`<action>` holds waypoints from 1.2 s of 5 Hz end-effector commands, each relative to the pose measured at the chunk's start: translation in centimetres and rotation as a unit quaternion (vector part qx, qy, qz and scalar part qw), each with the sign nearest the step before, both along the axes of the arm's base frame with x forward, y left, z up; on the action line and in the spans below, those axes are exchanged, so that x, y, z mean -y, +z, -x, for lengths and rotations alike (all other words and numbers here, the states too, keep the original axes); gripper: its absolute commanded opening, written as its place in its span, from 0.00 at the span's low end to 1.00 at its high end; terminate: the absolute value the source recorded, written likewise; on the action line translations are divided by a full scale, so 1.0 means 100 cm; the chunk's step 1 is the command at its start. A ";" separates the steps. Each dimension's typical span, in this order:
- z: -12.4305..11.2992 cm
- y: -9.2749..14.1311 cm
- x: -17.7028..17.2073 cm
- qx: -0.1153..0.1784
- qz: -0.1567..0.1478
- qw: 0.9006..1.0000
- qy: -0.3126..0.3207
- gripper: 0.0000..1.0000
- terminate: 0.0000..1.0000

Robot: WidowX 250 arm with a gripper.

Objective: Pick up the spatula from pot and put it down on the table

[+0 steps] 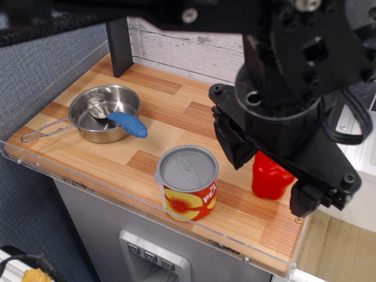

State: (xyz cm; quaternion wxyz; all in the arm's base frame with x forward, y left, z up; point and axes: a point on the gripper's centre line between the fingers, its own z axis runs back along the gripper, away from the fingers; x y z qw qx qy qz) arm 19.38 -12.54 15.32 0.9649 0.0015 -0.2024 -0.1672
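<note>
The spatula (126,123) lies in the pot (126,97) at the left of the table (170,111). Its slotted silver head rests inside the pot and its blue ribbed handle sticks out over the right rim. The pot's thin wire handle (44,131) points left toward the table edge. My gripper (271,176) hangs at the right, well away from the pot, with its black jaws spread apart and nothing held. A red object shows between and behind them.
A lidded yellow-red can (188,183) stands near the front edge, between pot and gripper. A red pepper-like object (267,179) stands under the gripper. A black post (120,44) and a white plank wall (188,50) close the back. A clear plastic edge runs along the front.
</note>
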 end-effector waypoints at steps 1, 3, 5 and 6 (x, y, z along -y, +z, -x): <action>0.000 0.000 0.000 0.000 0.000 1.000 0.000 1.00 0.00; -0.014 -0.014 -0.045 -0.093 0.033 0.963 0.249 1.00 0.00; -0.025 -0.024 -0.127 -0.109 0.054 0.869 0.480 1.00 0.00; -0.032 -0.033 -0.163 -0.123 0.083 0.811 0.566 1.00 0.00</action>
